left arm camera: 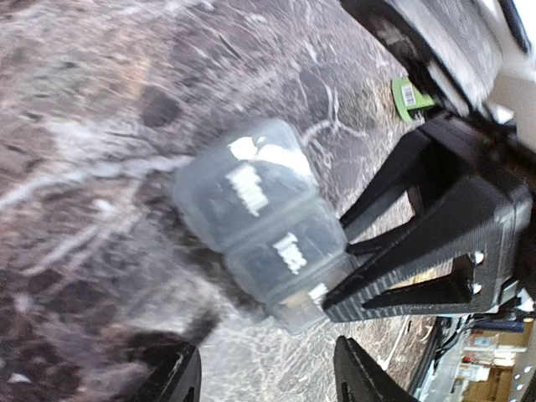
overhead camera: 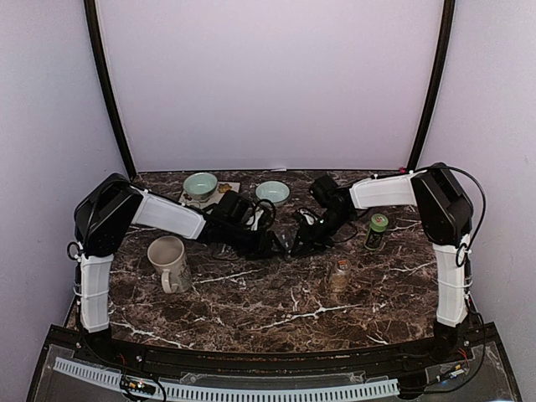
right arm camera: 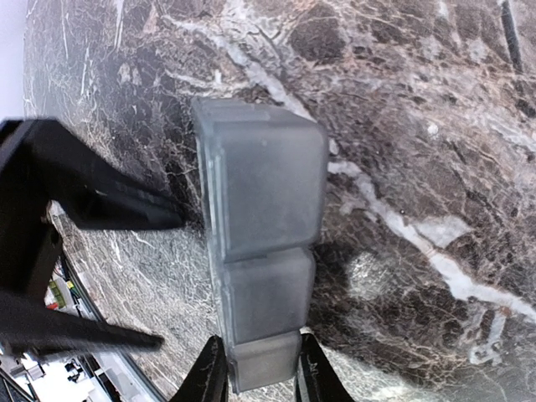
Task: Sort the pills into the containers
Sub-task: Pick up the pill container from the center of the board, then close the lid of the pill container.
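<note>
A clear pill organizer [overhead camera: 289, 244] with several lidded compartments is held just above the marble table, between my two grippers. In the left wrist view the pill organizer [left arm camera: 260, 218] shows white day labels. My right gripper [right arm camera: 260, 373] is shut on the near end of the pill organizer [right arm camera: 260, 243]; its black fingers [left arm camera: 402, 268] also show in the left wrist view. My left gripper [left arm camera: 268, 381] is open and empty, just short of the organizer. The left fingers [right arm camera: 84, 209] show beside the organizer in the right wrist view. A pale mat with a yellowish-brown print lies at the back.
Two pale green bowls [overhead camera: 200, 184] [overhead camera: 272, 192] stand at the back. A cream mug [overhead camera: 167, 261] stands at the left. A green-capped bottle [overhead camera: 377, 230] and a small amber bottle [overhead camera: 339, 274] stand at the right; the green bottle also shows in the left wrist view [left arm camera: 410, 94].
</note>
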You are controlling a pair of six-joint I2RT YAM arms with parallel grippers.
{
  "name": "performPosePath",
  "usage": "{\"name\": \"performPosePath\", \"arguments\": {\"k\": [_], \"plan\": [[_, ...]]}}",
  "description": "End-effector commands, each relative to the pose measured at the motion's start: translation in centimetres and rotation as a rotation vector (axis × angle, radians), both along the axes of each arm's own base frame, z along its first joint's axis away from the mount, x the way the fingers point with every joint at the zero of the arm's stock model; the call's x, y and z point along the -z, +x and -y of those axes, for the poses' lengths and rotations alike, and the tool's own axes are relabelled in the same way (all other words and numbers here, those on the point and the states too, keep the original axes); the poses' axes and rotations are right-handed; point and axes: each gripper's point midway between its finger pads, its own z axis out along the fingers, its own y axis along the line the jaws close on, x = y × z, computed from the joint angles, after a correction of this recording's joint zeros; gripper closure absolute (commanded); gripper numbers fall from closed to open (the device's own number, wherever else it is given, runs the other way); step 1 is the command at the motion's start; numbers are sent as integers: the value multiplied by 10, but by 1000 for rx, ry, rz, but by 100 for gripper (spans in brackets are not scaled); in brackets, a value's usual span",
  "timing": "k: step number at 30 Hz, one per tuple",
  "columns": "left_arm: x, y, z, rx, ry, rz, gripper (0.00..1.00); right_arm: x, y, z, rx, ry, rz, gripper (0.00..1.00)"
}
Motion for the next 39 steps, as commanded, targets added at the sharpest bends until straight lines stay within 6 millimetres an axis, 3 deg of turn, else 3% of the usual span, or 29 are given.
{"name": "performPosePath", "arguments": {"k": [1,10,19,31,39], "plan": [[2,2,-16,-42,-7,-53,41,-3,7,1,-6,8,32,78],[-9,12,-17,-64,-85,-67,39,-26,3,3,-33,65,30,78],[-27,6,-7,-56,-265,-121,38,-52,6,-4,2,178,24,78],[-79,14,4,-96,-511,-103,38,-93,13,-16,61,301,42,78],[-91,17,6,-99,-555,-88,41,-110,14,-21,82,367,41,78]]}}
